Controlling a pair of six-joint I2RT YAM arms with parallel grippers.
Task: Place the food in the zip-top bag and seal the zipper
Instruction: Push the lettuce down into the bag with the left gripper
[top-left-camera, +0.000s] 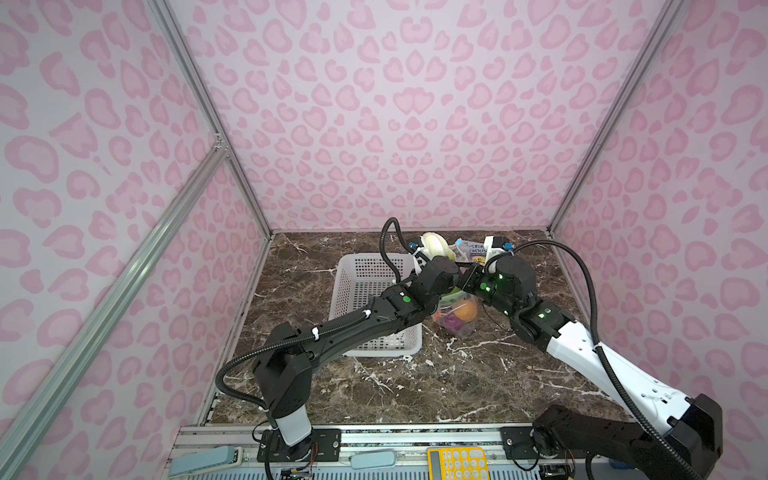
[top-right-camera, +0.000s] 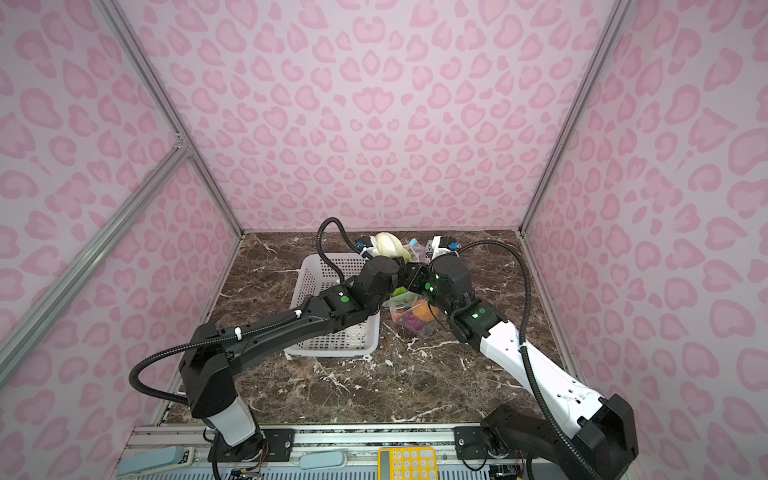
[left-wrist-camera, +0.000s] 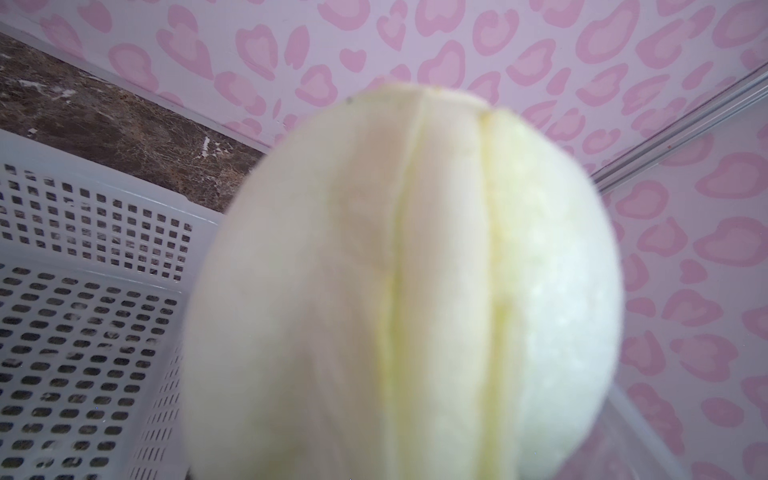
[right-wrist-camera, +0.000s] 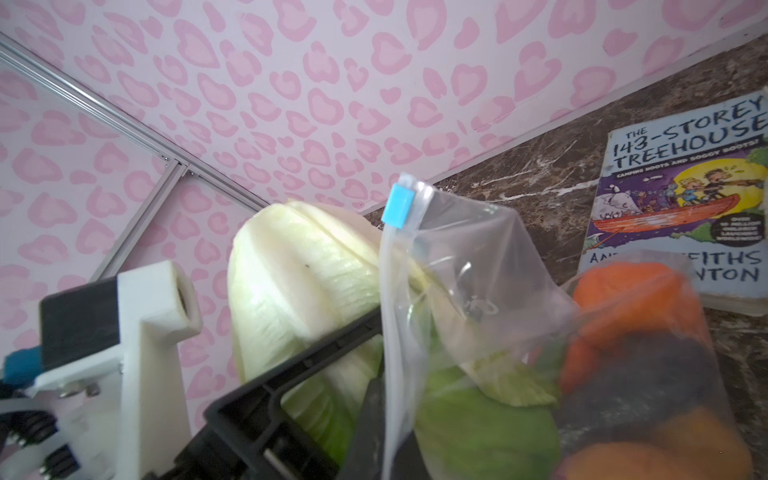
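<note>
My left gripper (top-left-camera: 432, 254) is shut on the pale green-and-white cabbage (top-left-camera: 435, 246) (left-wrist-camera: 415, 291) and holds it in the air at the mouth of the zip-top bag (top-left-camera: 457, 322) (right-wrist-camera: 478, 257). The cabbage fills the left wrist view and hides that gripper's jaws. My right gripper (top-left-camera: 482, 255) is shut on the bag's mouth edge and holds it up; the zipper's blue slider (right-wrist-camera: 398, 206) sits at the top of that strip. In the bag lie the orange pumpkin (top-left-camera: 466, 309) (right-wrist-camera: 631, 291), the purple onion (top-left-camera: 451, 323) and a green piece (right-wrist-camera: 478, 428).
The white perforated basket (top-left-camera: 365, 270) (left-wrist-camera: 83, 249) stands left of the bag, under my left arm. A paperback book (right-wrist-camera: 681, 199) lies flat on the marble table behind the bag, near the back wall. Pink patterned walls close in three sides.
</note>
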